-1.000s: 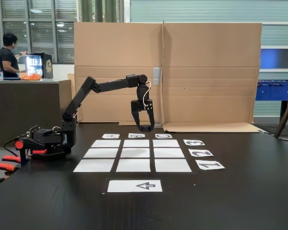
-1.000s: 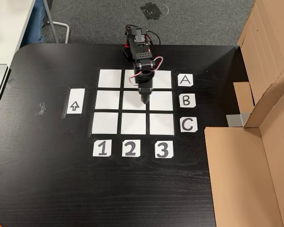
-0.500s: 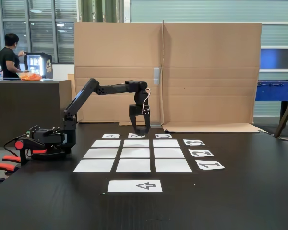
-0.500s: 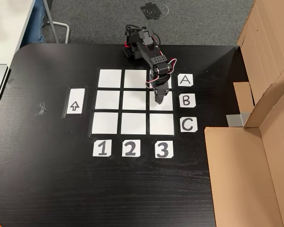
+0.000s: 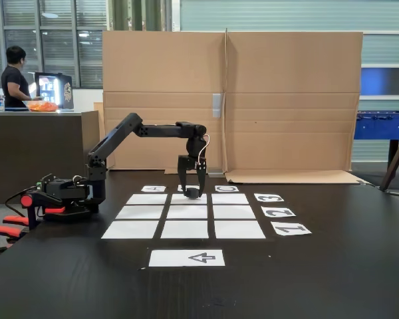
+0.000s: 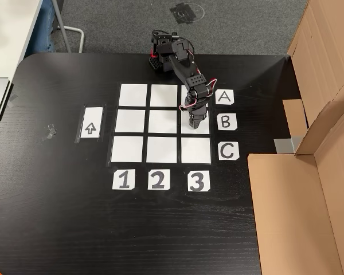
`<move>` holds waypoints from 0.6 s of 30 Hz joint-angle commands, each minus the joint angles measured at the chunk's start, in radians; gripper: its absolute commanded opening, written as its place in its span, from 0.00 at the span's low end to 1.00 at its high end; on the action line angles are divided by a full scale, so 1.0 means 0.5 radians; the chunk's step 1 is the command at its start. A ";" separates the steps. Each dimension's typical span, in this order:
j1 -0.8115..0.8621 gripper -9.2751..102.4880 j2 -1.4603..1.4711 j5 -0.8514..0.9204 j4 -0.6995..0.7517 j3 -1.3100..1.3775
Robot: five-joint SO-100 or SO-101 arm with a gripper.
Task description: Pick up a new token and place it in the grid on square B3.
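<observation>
Black and matte, the table (image 6: 63,223) carries the grid (image 6: 161,123) of nine white paper rectangles, with letter cards A, B, C along one side and number cards 1, 2, 3 along another in the high fixed view. A separate white sheet with a black arrow (image 6: 90,128) is laid beside the grid. Tall brown cardboard panels (image 5: 286,100) are stood behind the table in the low fixed view, and a person (image 5: 13,76) is seen at a counter far to the left.

The arm is stretched from its base (image 5: 60,196) over the grid, and the pincer (image 5: 192,193) is pointed straight down over square B3 (image 6: 195,122), the rectangle in line with the B and 3 cards. In the low fixed view a small dark shape, taken to be the token (image 5: 192,193), is seen between the fingertips, just above or on the paper; contact cannot be judged. The pincer's fingers are set narrowly apart around it. Its rim and axis cannot be made out at this size. From above, the token is hidden by the pincer (image 6: 196,124), and much of square B3 is covered.
</observation>
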State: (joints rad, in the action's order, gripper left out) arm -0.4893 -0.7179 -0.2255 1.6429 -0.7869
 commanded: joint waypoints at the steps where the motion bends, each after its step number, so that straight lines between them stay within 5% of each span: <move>1: -0.034 0.08 0.034 -0.009 -0.021 0.028; 4: -0.052 0.10 0.114 -0.009 -0.021 0.052; 10: -0.058 0.33 0.172 -0.009 0.003 0.077; 18: -0.061 0.39 0.169 -0.009 0.006 0.077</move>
State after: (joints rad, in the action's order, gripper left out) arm -0.5200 -0.6627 -0.2347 1.6506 -0.7517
